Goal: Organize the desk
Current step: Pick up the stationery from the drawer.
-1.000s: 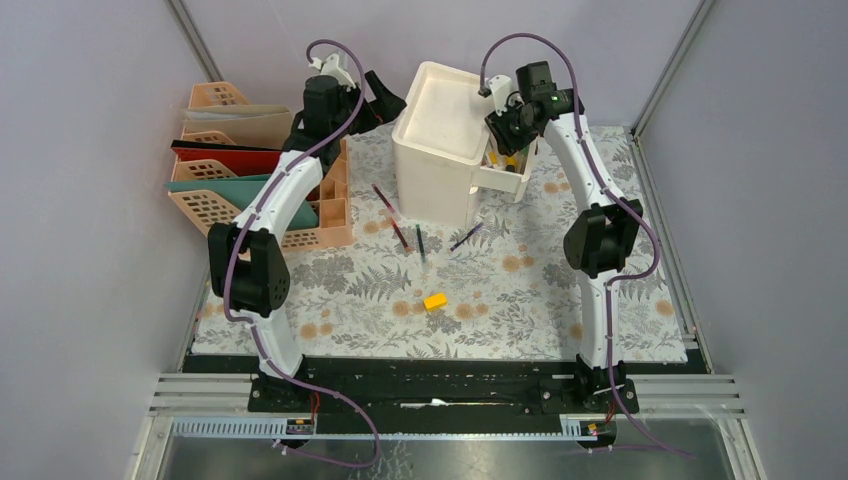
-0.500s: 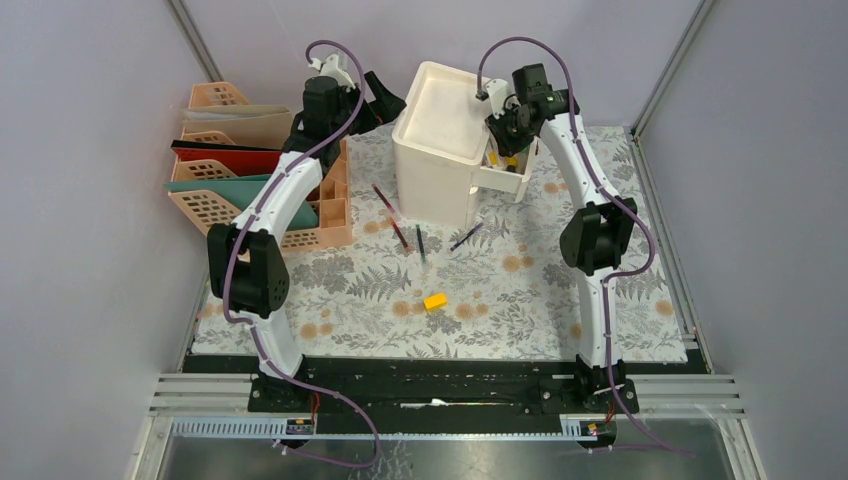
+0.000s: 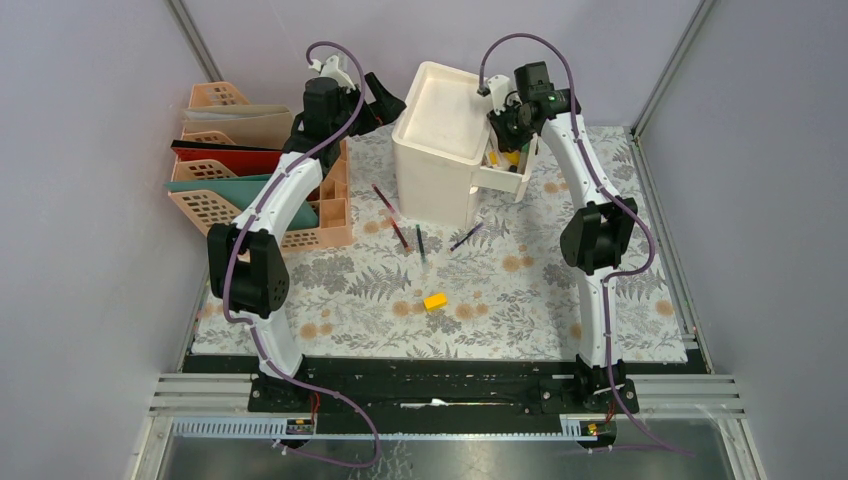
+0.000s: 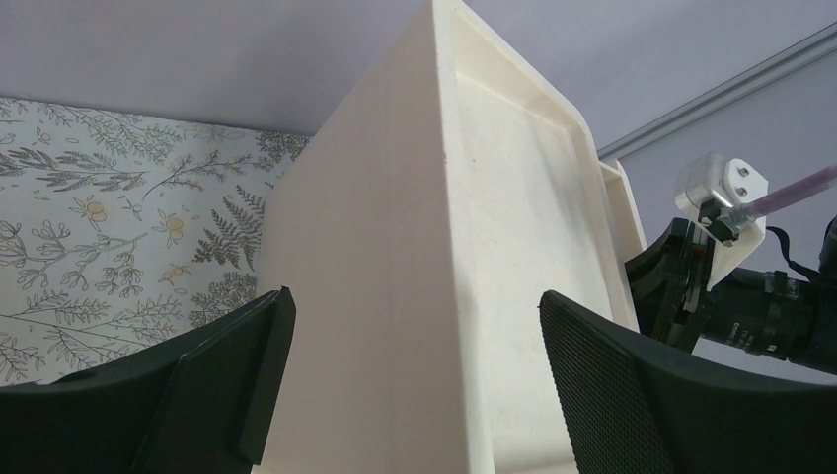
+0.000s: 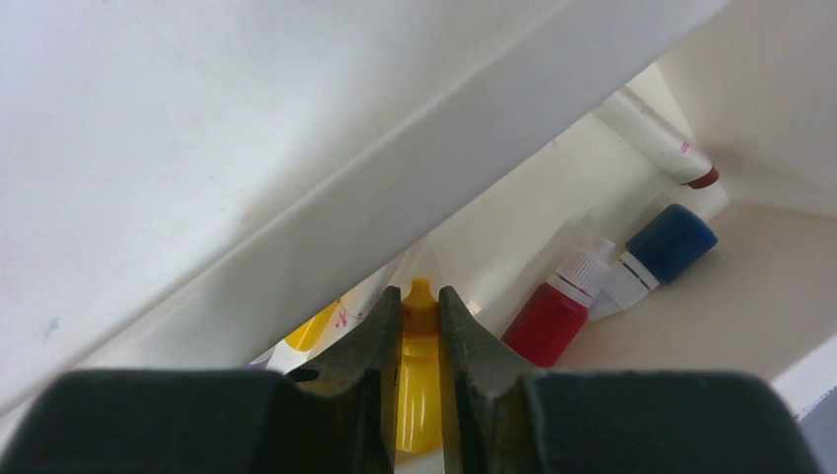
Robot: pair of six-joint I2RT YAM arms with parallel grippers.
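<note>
The worktop (image 3: pixel 520 310) wears pale cloth printed with grey ferns and tan flowers. The drawer box (image 3: pixel 440 150) is cream-white. Inside show a yellow bottle (image 5: pixel 419 395), a red bottle (image 5: pixel 548 326) with a white cap, and a blue cap (image 5: pixel 671 242). The peach file rack (image 3: pixel 215 205) holds a red folder (image 3: pixel 235 160) and a teal folder (image 3: pixel 215 188).

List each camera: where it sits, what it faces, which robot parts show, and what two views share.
Top external: above and behind the bases, looking down on the desk; left arm and right arm show.
Left wrist: on the left arm, facing the white box; the open left gripper frames it.
Right wrist: looking into the box's open drawer; right gripper grips a yellow bottle.
Shared: top and left wrist views both show the white box.
</note>
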